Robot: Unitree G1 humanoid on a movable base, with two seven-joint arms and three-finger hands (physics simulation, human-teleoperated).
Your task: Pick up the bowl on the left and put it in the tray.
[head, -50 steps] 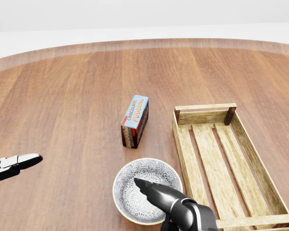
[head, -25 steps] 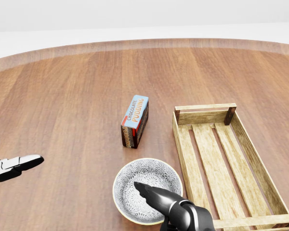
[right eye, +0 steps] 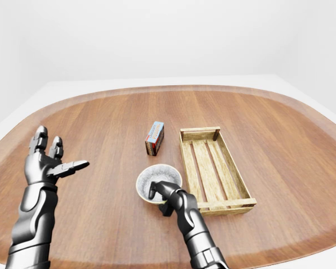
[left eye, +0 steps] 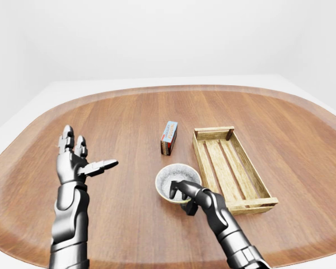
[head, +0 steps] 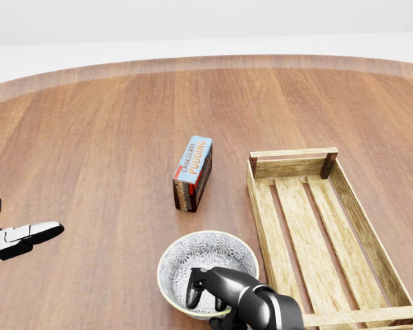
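The bowl (head: 217, 253), grey-patterned inside with a pale rim, sits low in the head view, just left of the wooden slatted tray (head: 262, 206). My right hand (head: 202, 304) comes up from the bottom edge. Its fingers (head: 194, 287) curl over the bowl's near rim into the inside, with the thumb under the outside wall, so the hand is shut on the rim. The bowl looks slightly tipped. My left hand (left eye: 81, 166) hovers open far to the left, fingers spread, holding nothing.
A chocolate pudding box (head: 193, 172) stands on the round wooden table (left eye: 123, 123), above the bowl and left of the tray's far end. The tray holds nothing. The table's curved edge runs along the top of the head view.
My right fingers, stretched flat over the bowl before, have curled down over its near rim and closed. The bowl has shifted slightly left. The left hand barely moved.
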